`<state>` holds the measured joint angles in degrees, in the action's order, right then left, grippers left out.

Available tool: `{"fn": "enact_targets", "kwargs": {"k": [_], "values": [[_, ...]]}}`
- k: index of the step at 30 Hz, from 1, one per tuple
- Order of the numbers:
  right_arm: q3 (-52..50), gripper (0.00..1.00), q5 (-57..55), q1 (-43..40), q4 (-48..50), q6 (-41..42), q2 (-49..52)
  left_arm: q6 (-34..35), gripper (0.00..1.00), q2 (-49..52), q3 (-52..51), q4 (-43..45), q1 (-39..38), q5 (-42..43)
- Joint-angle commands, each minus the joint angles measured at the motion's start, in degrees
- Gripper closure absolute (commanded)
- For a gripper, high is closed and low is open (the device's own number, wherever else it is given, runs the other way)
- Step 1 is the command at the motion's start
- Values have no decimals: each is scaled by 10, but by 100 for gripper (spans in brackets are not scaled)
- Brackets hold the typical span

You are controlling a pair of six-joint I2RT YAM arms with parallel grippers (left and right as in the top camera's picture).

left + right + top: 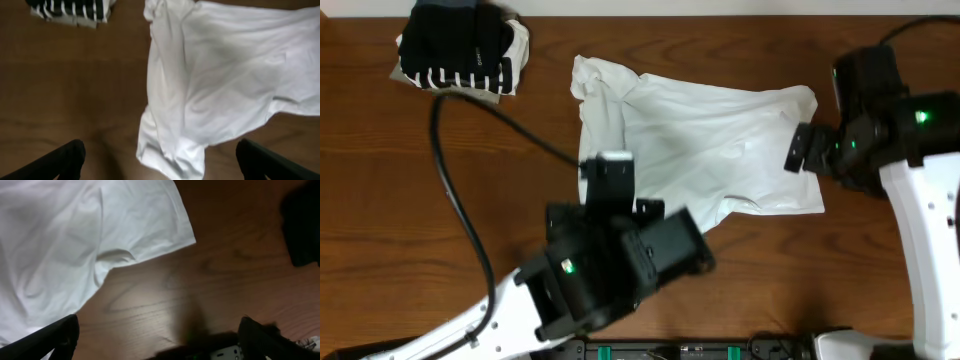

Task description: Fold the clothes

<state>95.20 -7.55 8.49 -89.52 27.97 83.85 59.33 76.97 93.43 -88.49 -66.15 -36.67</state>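
Left gripper [160, 157]: fingers [67, 157] spread wide, gripping nothing; the bunched near corner of the white T-shirt [220, 75] lies well below them. Right gripper [157, 335]: fingers [57, 335] likewise spread and empty, over bare wood, with the shirt's edge just ahead. In the overhead view the left gripper [610, 178] stands at the shirt's near-left edge and the right gripper [800, 150] at its right edge. The white T-shirt [720, 140] lies crumpled and partly spread at the middle of the wooden table [380, 200], its left side folded over. A stack of folded clothes [460, 45], black and striped, sits at the far left corner, well apart from the shirt.
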Motion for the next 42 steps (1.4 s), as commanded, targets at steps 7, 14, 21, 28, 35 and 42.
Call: {"fn": "enact_targets", "kwargs": {"k": [7, 14, 21, 28, 35, 42], "values": [[-212, 1, 24, 0, 140, 3, -14, 151, 2, -17, -180, 104, -19, 94], [-284, 1, 65, -24, 215, 3, -13, 362, 2, -17, -286, 160, -19, 125], [-285, 1, 65, -45, 226, 3, -13, 464, 2, -17, -387, 228, -14, 147], [-285, 1, 66, -64, 233, 7, -13, 453, 2, -18, -453, 293, 50, 183], [-285, 1, 98, -107, 253, 0, -13, 348, 2, -17, -465, 330, 122, 234], [-285, 1, 102, -117, 258, -9, -13, 402, 2, -17, -477, 348, 130, 253]]}}
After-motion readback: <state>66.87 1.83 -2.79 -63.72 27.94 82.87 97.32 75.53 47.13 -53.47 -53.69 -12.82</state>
